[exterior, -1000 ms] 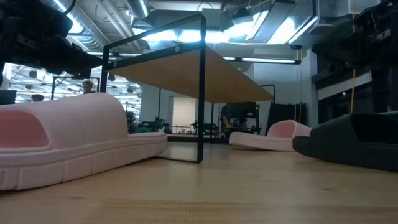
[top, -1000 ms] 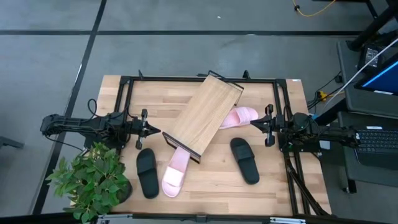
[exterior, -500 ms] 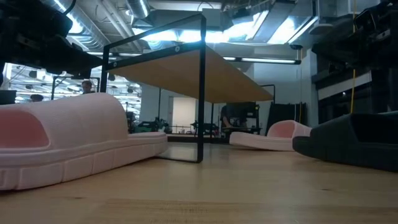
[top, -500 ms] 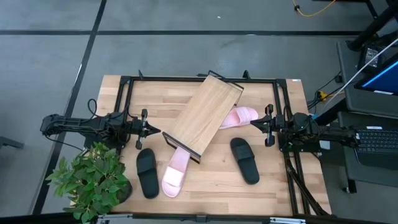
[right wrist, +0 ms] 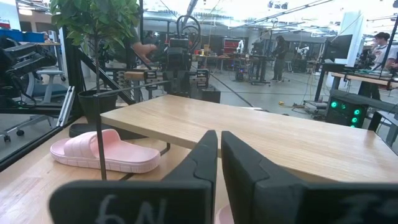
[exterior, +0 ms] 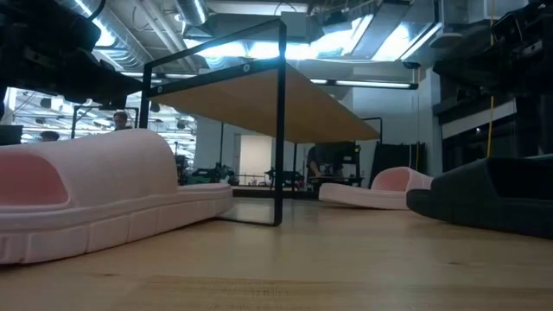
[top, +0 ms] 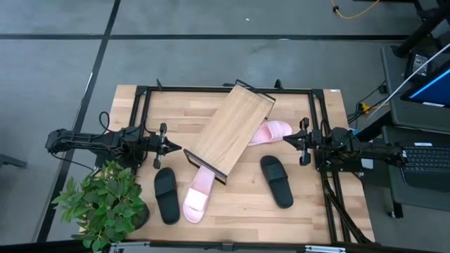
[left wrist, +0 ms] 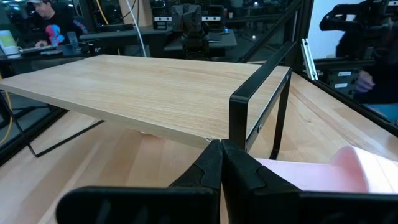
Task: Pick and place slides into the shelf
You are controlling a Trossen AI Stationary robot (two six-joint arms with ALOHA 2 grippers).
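The shelf point(top: 232, 130), a light-wood board on a thin black frame, stands slantwise at the table's middle. One pink slide point(top: 197, 193) lies at its near end, its heel under the board. The other pink slide point(top: 271, 131) lies at the shelf's right side. One black slide point(top: 166, 195) lies on the table near left, the other point(top: 276, 180) near right. My left gripper point(top: 179, 149) is shut and empty, left of the shelf. My right gripper point(top: 285, 140) is shut and empty, right of it. In the left wrist view point(left wrist: 221, 155) the fingers point at the shelf's corner post point(left wrist: 239, 121).
A potted plant point(top: 105, 204) stands at the table's near left corner. A black metal frame point(top: 140, 105) runs round the tabletop. A person point(right wrist: 382, 46) stands in the room beyond the table.
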